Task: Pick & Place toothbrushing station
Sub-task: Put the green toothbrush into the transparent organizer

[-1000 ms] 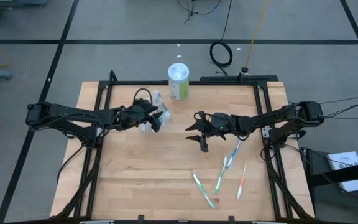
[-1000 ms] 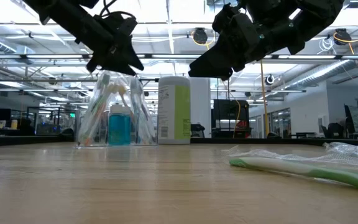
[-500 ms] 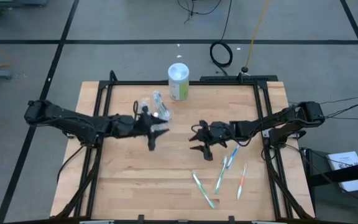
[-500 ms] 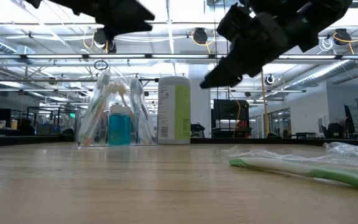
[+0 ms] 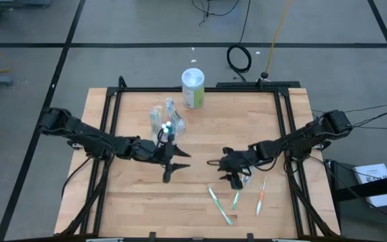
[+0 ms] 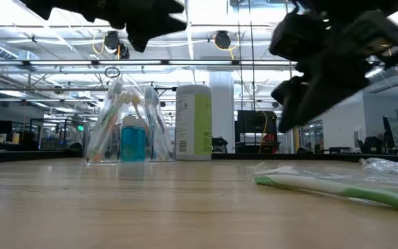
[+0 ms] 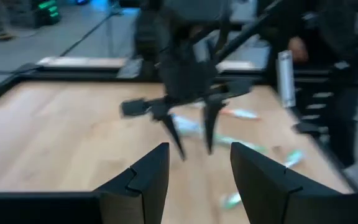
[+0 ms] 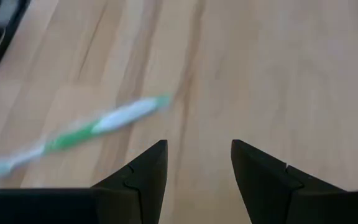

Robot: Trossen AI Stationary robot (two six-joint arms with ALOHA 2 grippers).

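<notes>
Toward the far middle of the wooden table, the clear crinkly plastic container stands upright just in front of a white and green canister; the low view shows toothbrushes and a blue tube packed inside it. Well apart from it, on the near right part of the table, loose toothbrushes lie flat: a green one, a second green one beside it, and an orange one farther right. The right gripper hangs low just above this scatter, its fingers spread apart and empty; its wrist view looks down on a green and white toothbrush lying on the wood ahead of the open fingers. The left gripper hovers over the middle of the table, near the container's front side but clear of it, fingers likewise parted with nothing between them. Its wrist view faces the right gripper across the boards, with toothbrushes lying beyond it.
</notes>
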